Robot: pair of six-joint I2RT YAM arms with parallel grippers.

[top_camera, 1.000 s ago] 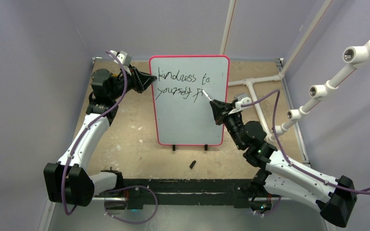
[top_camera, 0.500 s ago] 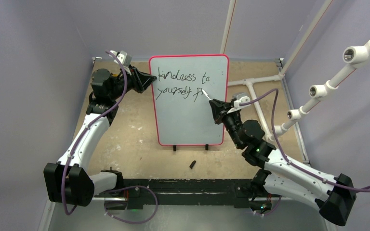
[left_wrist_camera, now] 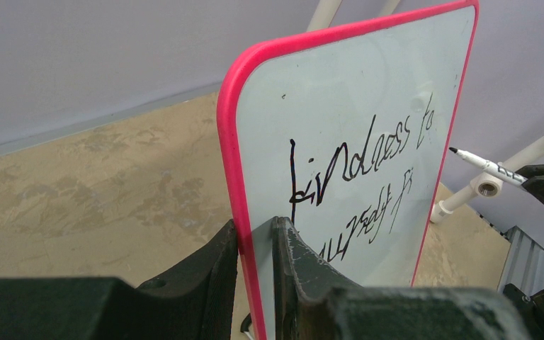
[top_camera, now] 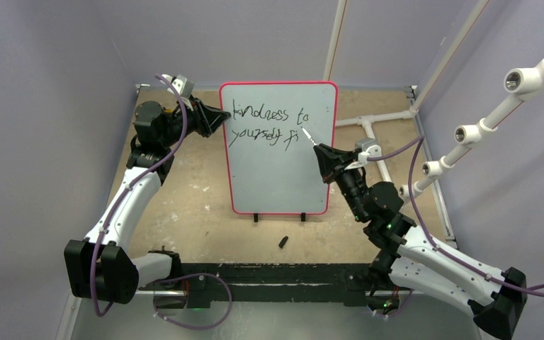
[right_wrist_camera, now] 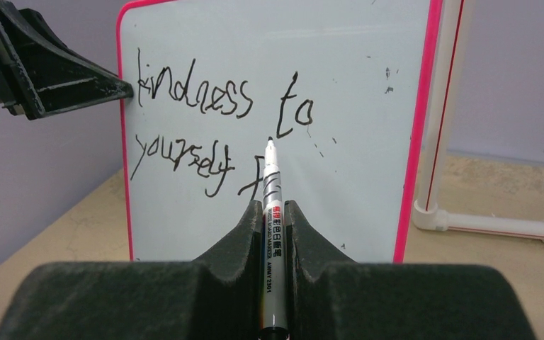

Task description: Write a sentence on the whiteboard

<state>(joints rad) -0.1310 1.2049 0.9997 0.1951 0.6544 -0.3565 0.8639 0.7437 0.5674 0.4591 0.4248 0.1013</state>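
The whiteboard stands upright mid-table, pink-rimmed. The sentence on it reads "kindness to" over "yourself fi" in black script. My left gripper is shut on the board's left rim, one finger on each face. My right gripper is shut on a white marker, uncapped, with its black tip pointing at the board. The tip is just above the "fi"; whether it touches the surface I cannot tell. The left wrist view shows the marker near the board's right side.
A small black cap lies on the tan table in front of the board's black feet. White pipe framing lies behind the board on the right, and a slanted pipe rack rises along the right side.
My right arm has risen slightly, and the marker tip is now just above the "fi". The left gripper and the board have not moved.
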